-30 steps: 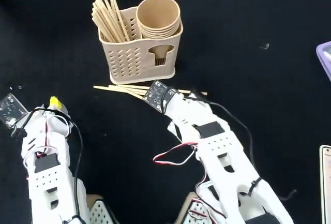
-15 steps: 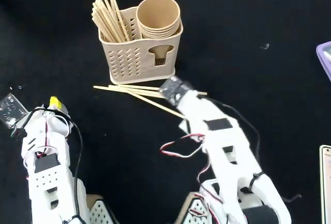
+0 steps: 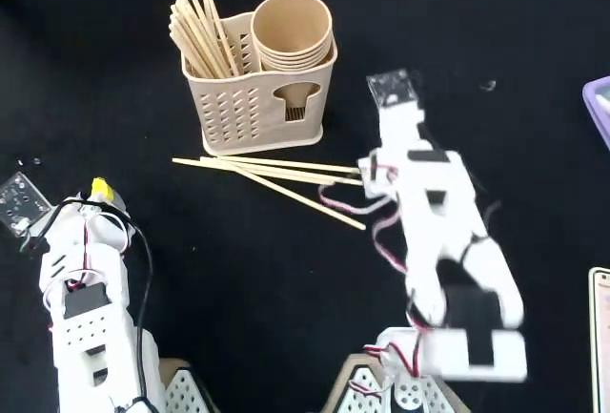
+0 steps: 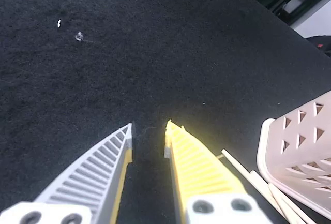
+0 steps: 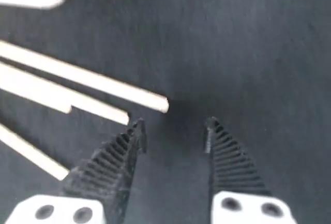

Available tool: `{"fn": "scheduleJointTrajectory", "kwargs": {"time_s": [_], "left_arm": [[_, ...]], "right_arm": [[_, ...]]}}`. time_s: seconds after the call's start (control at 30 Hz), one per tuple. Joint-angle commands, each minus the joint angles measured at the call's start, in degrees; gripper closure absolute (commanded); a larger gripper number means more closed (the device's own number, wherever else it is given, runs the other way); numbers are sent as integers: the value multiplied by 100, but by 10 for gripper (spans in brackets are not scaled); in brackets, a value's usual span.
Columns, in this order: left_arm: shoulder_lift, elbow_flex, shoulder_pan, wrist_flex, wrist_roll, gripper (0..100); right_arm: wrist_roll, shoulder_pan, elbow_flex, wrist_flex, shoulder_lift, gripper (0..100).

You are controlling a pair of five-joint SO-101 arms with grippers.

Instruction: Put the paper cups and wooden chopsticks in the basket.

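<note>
The right end effector (image 5: 176, 125), released and empty at the right ends of the loose chopsticks (image 3: 276, 166), should straddle a single stick squarely before closing. I count four loose on the tabletop (image 3: 219, 279), on the near side of the one basket (image 3: 257, 108). The basket holds a stick bundle (image 3: 200, 31) and roughly four stacked cups (image 3: 294, 27), and the left end effector (image 4: 149, 127) sits slightly parted and empty.

Basket (image 4: 302, 146), chopsticks (image 4: 253, 180) cut by view edge.
</note>
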Motion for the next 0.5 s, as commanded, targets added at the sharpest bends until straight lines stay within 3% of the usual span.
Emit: {"fn": "scheduleJointTrajectory", "kwargs": {"time_s": [0.0, 0.17, 0.47], "left_arm": [[-79, -57, -4, -158, 0, 884], [-79, -57, -4, -158, 0, 884], [-79, -57, -4, -158, 0, 884]], "right_arm": [[-519, -141, -945, 62, 391, 837], [-1389, -202, -1675, 70, 927, 886], [-1495, -369, -2193, 132, 1938, 907]]}}
